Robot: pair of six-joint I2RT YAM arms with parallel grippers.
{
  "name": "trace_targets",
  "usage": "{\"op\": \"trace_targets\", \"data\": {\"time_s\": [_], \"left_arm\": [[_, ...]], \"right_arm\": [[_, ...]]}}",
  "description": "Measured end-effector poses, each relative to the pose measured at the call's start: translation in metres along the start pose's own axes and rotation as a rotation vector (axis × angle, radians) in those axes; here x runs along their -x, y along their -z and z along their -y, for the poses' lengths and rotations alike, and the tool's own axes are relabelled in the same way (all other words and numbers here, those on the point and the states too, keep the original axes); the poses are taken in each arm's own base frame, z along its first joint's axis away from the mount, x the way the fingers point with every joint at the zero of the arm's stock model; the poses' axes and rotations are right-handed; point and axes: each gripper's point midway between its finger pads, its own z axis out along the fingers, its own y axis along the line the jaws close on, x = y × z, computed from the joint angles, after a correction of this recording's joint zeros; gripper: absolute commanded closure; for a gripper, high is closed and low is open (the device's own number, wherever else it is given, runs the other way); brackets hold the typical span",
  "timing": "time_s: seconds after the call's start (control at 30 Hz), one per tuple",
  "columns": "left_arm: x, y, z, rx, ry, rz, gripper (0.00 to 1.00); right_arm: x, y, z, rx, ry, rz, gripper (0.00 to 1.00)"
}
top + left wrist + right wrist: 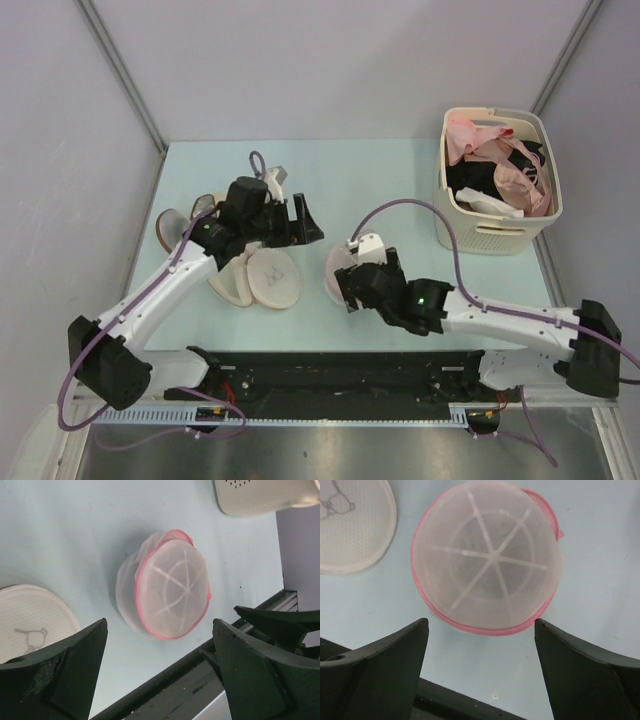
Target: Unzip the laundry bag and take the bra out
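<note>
The laundry bag (334, 268) is a round white mesh clamshell with a pink zip rim and white star ribs. It lies on the table, zipped shut as far as I can see. It shows whole in the left wrist view (170, 587) and the right wrist view (487, 560). My right gripper (349, 288) is open just near of the bag, its fingertips (422, 630) level with the bag's near rim. My left gripper (300, 226) is open and empty, hovering left of the bag. No navy bra is visible; the bag looks pale inside.
Several flat cream mesh pads (272, 278) lie under the left arm; one shows in each wrist view (30, 622) (355, 525). A cream slotted basket (500, 236) with pink bras (500, 160) and a black garment stands at the back right. The black front rail (165, 690) runs close by.
</note>
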Motion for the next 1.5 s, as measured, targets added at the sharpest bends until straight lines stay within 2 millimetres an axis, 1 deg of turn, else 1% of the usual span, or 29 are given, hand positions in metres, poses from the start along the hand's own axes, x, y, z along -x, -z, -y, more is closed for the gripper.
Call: {"op": "trace_targets", "data": {"time_s": [0.1,0.2,0.33,0.43,0.53,0.63,0.73,0.77,0.83,0.87,0.93,0.97,1.03,1.07,1.13,1.17,1.27,1.4,1.5], "left_arm": [[0.001,0.008,-0.010,0.015,0.014,0.016,0.10],[-0.005,0.010,-0.019,0.024,0.023,0.007,0.10],[-0.013,0.009,-0.029,0.043,0.033,-0.023,0.10],[-0.013,0.009,-0.033,0.050,0.033,-0.026,0.10],[-0.015,0.009,-0.034,0.049,0.029,-0.031,0.10],[-0.018,0.009,-0.035,0.051,0.029,-0.039,0.10],[-0.019,0.008,-0.035,0.050,0.030,-0.045,0.10],[-0.020,0.008,-0.035,0.047,0.030,-0.047,0.10],[-0.021,0.008,-0.035,0.044,0.031,-0.052,0.10],[-0.021,0.008,-0.035,0.042,0.031,-0.053,0.10],[-0.022,0.008,-0.035,0.041,0.031,-0.054,0.10],[-0.022,0.008,-0.035,0.041,0.032,-0.055,0.10],[-0.023,0.008,-0.035,0.040,0.032,-0.057,0.10],[-0.024,0.007,-0.035,0.041,0.033,-0.059,0.10],[-0.025,0.007,-0.036,0.042,0.034,-0.063,0.10],[-0.026,0.007,-0.037,0.043,0.034,-0.064,0.10],[-0.026,0.007,-0.037,0.042,0.035,-0.066,0.09],[-0.028,0.005,-0.032,0.009,0.034,-0.073,0.09],[-0.036,0.001,-0.029,-0.032,0.040,-0.092,0.09]], "right_arm": [[-0.006,-0.010,-0.012,-0.026,0.103,-0.016,0.08],[-0.016,-0.021,-0.019,-0.058,0.191,-0.033,0.07],[-0.030,-0.034,-0.018,-0.103,0.270,-0.062,0.07],[-0.035,-0.041,-0.018,-0.121,0.302,-0.069,0.04],[-0.038,-0.047,-0.019,-0.129,0.320,-0.072,0.04],[-0.039,-0.052,-0.018,-0.147,0.330,-0.070,0.08],[-0.037,-0.054,-0.011,-0.195,0.322,-0.054,0.19],[-0.036,-0.054,-0.008,-0.216,0.316,-0.046,0.30],[-0.032,-0.053,-0.003,-0.249,0.302,-0.029,0.43],[-0.031,-0.053,-0.001,-0.263,0.296,-0.022,0.56],[-0.029,-0.052,0.002,-0.286,0.287,-0.008,0.66],[-0.028,-0.051,0.003,-0.293,0.284,-0.002,0.74],[-0.026,-0.050,0.003,-0.298,0.285,0.008,0.78],[-0.025,-0.049,0.003,-0.296,0.282,0.014,0.83],[-0.020,-0.045,0.001,-0.290,0.271,0.031,0.86],[-0.017,-0.044,0.001,-0.288,0.265,0.040,0.91],[-0.010,-0.040,0.002,-0.290,0.254,0.064,1.00],[-0.005,-0.039,0.005,-0.297,0.243,0.075,1.00],[-0.003,-0.040,0.009,-0.306,0.235,0.076,1.00]]}}
